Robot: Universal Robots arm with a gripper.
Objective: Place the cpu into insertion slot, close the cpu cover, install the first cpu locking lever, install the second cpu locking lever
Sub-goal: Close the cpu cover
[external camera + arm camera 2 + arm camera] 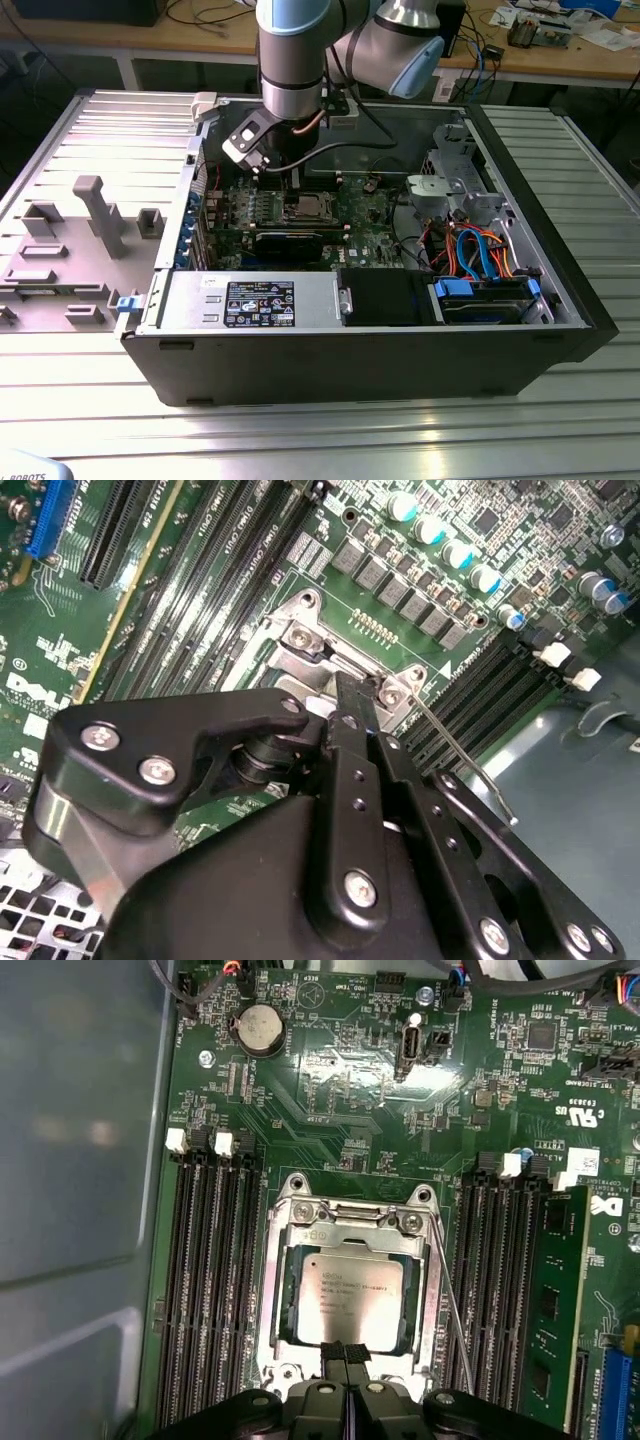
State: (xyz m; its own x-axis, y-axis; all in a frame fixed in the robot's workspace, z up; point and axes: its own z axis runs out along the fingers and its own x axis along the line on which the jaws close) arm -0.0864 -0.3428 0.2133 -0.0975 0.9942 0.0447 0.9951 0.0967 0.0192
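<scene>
Green motherboard (330, 1090) holds the insertion slot (290, 1188); inside it the cpu (350, 1300) lies under the cpu cover (355, 1230). The pincer (345, 1352), tips together, seemingly touches the slot's edge; slipping could scratch the chip.

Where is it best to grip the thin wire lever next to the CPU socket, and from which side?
The lever is a thin wire running between the cpu cover and the memory slots. Grip probably its bent free end, away from the hinge, coming from above with the hand closing across the wire; sideways there is little room.
</scene>
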